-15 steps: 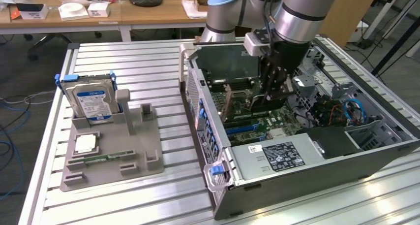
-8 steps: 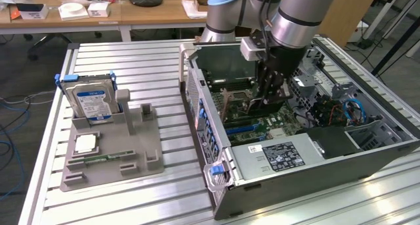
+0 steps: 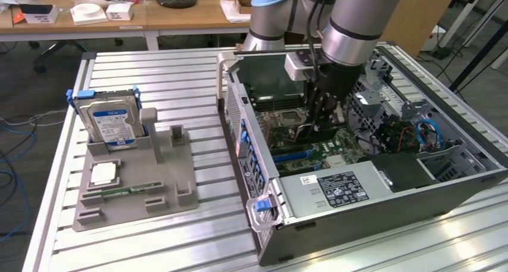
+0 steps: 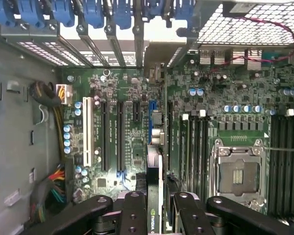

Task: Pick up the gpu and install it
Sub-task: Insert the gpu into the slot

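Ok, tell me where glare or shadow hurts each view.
Exterior view: ceiling light glares off the ribbed metal table, while the computer case interior under the arm sits in shadow. Wrist view: bright light washes out the rear slot openings; the motherboard stays evenly lit.

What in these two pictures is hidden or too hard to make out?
- Exterior view: the gpu is hidden behind the gripper and arm reaching into the computer case.
- Wrist view: the gpu shows edge-on, its lower end cut off by the picture's edge; whether it sits in the blue slot cannot be told.
- Exterior view: the hard drive label is too small to read.
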Action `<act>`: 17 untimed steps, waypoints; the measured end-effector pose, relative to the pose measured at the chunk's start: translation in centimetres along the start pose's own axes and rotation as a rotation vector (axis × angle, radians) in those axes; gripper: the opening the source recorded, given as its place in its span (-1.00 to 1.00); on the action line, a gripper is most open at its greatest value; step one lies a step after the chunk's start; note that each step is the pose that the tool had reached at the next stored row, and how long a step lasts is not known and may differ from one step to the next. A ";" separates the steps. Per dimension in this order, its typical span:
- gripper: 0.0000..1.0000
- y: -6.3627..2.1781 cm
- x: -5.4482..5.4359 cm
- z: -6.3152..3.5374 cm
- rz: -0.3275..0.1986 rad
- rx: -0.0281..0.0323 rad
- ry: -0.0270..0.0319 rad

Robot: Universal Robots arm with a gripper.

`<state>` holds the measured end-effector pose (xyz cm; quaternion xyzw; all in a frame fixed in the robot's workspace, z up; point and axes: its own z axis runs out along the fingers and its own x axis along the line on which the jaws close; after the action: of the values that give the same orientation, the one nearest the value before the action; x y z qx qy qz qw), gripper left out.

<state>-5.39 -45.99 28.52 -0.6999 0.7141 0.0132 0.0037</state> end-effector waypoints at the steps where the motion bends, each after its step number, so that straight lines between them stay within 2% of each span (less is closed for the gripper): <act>1: -0.47 0.09 0.0 0.14 0.000 0.0001 -0.0002; 17: -0.47 1.70 0.2 1.80 0.000 0.0002 0.0016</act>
<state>-7.12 -46.12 26.75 -0.6999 0.7141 0.0126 0.0032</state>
